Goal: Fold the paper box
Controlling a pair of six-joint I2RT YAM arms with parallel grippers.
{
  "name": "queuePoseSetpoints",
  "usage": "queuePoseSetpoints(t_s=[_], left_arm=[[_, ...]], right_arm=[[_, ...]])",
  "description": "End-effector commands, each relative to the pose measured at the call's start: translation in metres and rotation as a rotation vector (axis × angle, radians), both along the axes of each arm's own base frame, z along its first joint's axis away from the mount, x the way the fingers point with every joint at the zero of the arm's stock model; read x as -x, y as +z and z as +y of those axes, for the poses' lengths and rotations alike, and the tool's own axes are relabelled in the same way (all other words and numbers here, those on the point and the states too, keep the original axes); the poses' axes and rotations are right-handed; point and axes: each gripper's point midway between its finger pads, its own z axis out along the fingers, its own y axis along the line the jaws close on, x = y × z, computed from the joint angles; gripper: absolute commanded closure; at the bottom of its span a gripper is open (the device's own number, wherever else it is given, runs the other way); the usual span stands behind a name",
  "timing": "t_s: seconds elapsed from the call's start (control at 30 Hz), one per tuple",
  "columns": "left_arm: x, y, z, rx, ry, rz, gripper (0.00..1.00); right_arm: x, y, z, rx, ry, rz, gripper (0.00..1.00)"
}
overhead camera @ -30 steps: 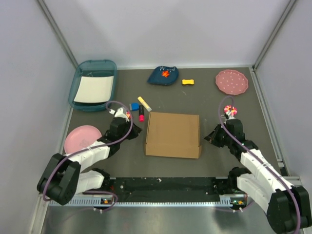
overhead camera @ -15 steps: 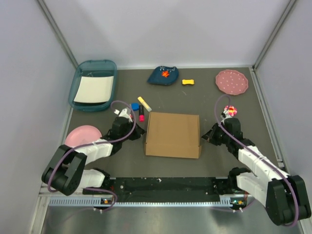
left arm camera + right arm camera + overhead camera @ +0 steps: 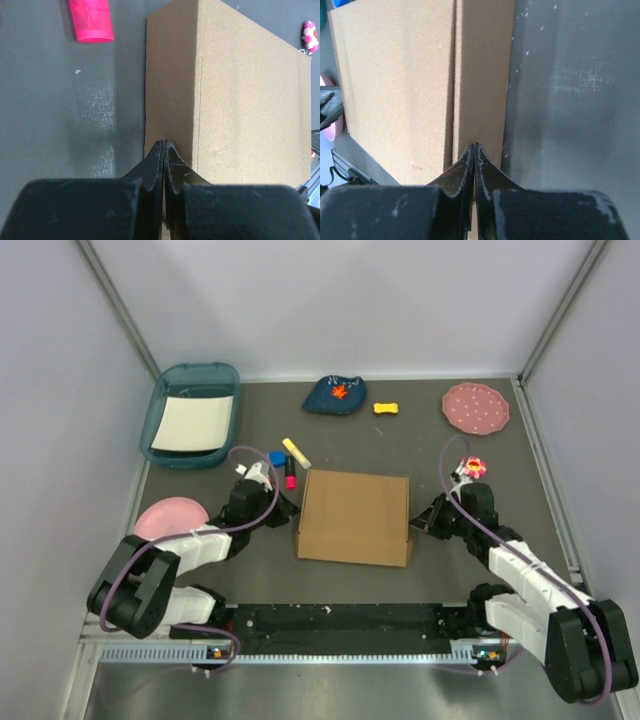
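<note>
My left gripper (image 3: 164, 142) has its two fingers pressed together with nothing between them. In its wrist view the tips meet at the bottom centre, right at the lower left side face of the paper box (image 3: 240, 110), and I cannot tell if they press on it. My right gripper (image 3: 473, 146) is closed flat in the same way and grips nothing. Its tips sit at the bottom centre of its own view, against the narrow side panel of the cardboard.

From above, the box lies closed and flat in the middle of the dark table (image 3: 470, 570), between my two hands, with one hand at each short side. A pink marker (image 3: 290, 478) lies just past the box's upper left corner, with a blue block (image 3: 276, 458) and a yellow block (image 3: 296, 452) beside it. A small flower toy (image 3: 473, 468) sits by my right wrist. A pink plate (image 3: 165, 515) lies at the left, under my left forearm. A teal tray (image 3: 165, 405) with a white sheet (image 3: 192, 423) is at the upper left. Along the top lie a dark blue cap (image 3: 335, 395), a yellow bone toy (image 3: 386, 408) and a dotted pink plate (image 3: 476, 408)
</note>
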Motion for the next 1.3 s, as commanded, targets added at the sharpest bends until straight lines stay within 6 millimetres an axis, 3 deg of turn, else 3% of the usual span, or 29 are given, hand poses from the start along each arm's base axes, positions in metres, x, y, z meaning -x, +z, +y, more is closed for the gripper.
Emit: queuePoseSetpoints(t_s=[0.0, 0.2, 0.43, 0.7, 0.9, 1.07, 1.27], left_arm=[[0.0, 0.031, -0.012, 0.093, -0.048, -0.083, 1.0], [0.005, 0.06, -0.014, 0.137, -0.067, -0.144, 1.0], [0.014, 0.083, -0.018, 0.19, -0.099, -0.185, 1.0], [0.028, 0.126, -0.023, 0.26, -0.154, -0.245, 1.0], [0.04, 0.141, -0.022, 0.296, -0.173, -0.255, 1.0], [0.038, 0.136, -0.015, 0.262, -0.142, -0.268, 1.0], [0.034, 0.111, -0.014, 0.24, -0.118, -0.23, 1.0]], right_arm=[[-0.002, 0.031, 0.009, -0.061, 0.035, -0.08, 1.0], [0.001, 0.064, 0.013, -0.094, 0.053, -0.133, 1.0], [0.004, 0.08, 0.017, -0.13, 0.069, -0.154, 1.0], [0.0, 0.136, 0.022, -0.196, 0.062, -0.221, 1.0], [0.003, 0.158, 0.022, -0.218, 0.043, -0.195, 1.0], [0.002, 0.153, 0.018, -0.187, 0.021, -0.195, 1.0], [0.005, 0.115, 0.011, -0.136, 0.001, -0.146, 1.0]])
